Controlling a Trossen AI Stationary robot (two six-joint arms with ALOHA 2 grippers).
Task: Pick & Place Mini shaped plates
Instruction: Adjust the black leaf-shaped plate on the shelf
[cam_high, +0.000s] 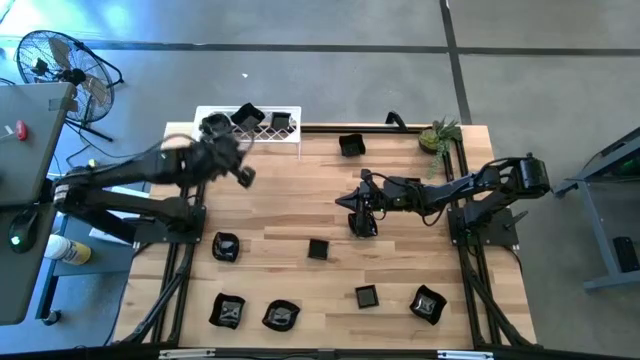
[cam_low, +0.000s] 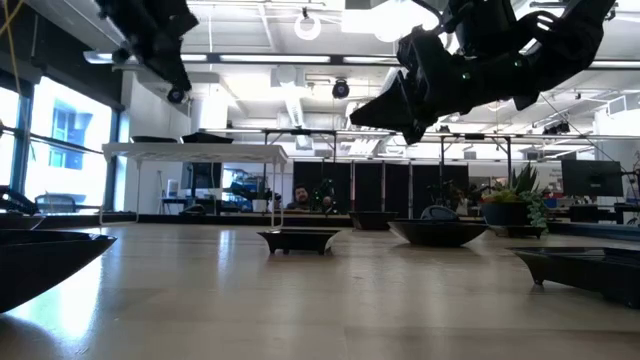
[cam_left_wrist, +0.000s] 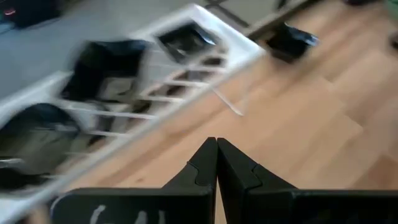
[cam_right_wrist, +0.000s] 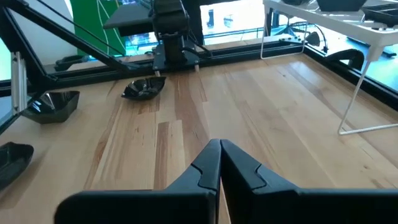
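Your left gripper hung empty, fingers pressed together, just off the white rack, which held three black plates. Your right gripper was likewise closed and empty over mid-table. Other plates lay scattered on the wooden table.

Left wrist view is smeared: rack and the dishes in it are blurred, shapes unreadable to me. Low view crops a plate at one edge and another plate at the opposite edge. Right arm hides part of one plate from above.
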